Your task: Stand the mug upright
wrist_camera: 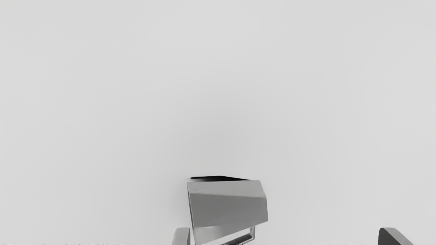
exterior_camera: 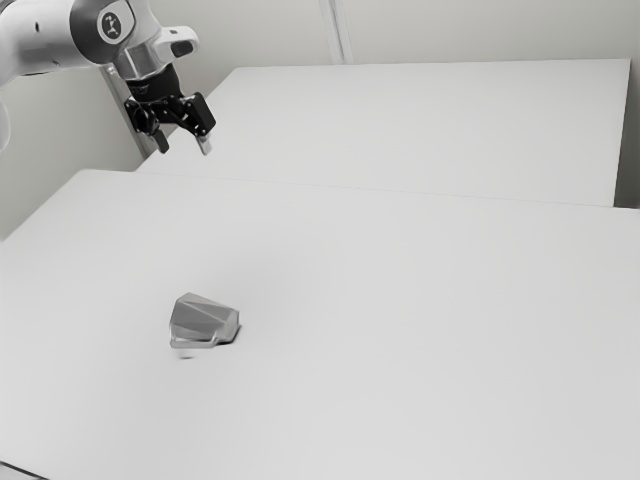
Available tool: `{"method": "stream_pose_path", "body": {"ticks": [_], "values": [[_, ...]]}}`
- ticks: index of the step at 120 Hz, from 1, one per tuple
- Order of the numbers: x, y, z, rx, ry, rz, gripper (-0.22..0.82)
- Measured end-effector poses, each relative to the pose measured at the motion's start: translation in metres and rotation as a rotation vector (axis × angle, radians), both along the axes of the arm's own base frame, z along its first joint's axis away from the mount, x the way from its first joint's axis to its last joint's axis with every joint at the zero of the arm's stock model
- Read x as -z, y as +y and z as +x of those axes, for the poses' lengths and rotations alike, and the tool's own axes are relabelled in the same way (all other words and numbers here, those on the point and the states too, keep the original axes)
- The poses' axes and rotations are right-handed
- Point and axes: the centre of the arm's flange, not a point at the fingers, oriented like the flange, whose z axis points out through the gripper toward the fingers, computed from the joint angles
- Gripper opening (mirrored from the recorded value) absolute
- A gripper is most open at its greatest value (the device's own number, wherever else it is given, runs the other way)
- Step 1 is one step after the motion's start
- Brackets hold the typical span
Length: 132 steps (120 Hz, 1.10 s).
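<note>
One mug (exterior_camera: 205, 322) is seen tipped on its side on the table (exterior_camera: 400, 330), so the job can't be called done as things lie now. The black pincer (exterior_camera: 184, 148) is held up high, well apart from the mug, and the mug is found far below it in the exterior view. The pincer is spread wide, and nothing is held in it.

The mug's long way is laid almost the same way as the line from fingertip to fingertip. Its wide end (wrist_camera: 191, 211), likely the mouth, is pointed to the exterior view's left, and its small end to the right. The handle (wrist_camera: 252, 234) is turned to the side, toward the exterior view's front.

If the pincer were shut that way round, the mug would likely be pinched at its two ends. A turn may be needed so its sides can be gripped. Then it could be lifted and tipped, small end down.
</note>
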Motion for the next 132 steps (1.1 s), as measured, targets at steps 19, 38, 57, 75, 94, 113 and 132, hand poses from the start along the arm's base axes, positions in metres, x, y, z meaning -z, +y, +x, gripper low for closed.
{"method": "stream_pose_path", "body": {"ticks": [19,38,57,75,94,113,132], "values": [[-0.001,0.0,-0.001,0.002,0.003,0.0,0.6],[0.001,-0.001,-0.01,0.004,0.016,-0.001,0.6],[-0.002,-0.008,-0.05,-0.002,0.034,-0.055,0.6],[0.022,0.017,-0.081,-0.06,0.073,-0.241,0.6],[0.043,0.093,-0.101,-0.168,0.067,-0.39,0.6],[0.086,0.122,-0.101,-0.165,0.106,-0.505,0.6],[0.155,0.143,-0.118,-0.181,0.161,-0.63,0.6]]}}
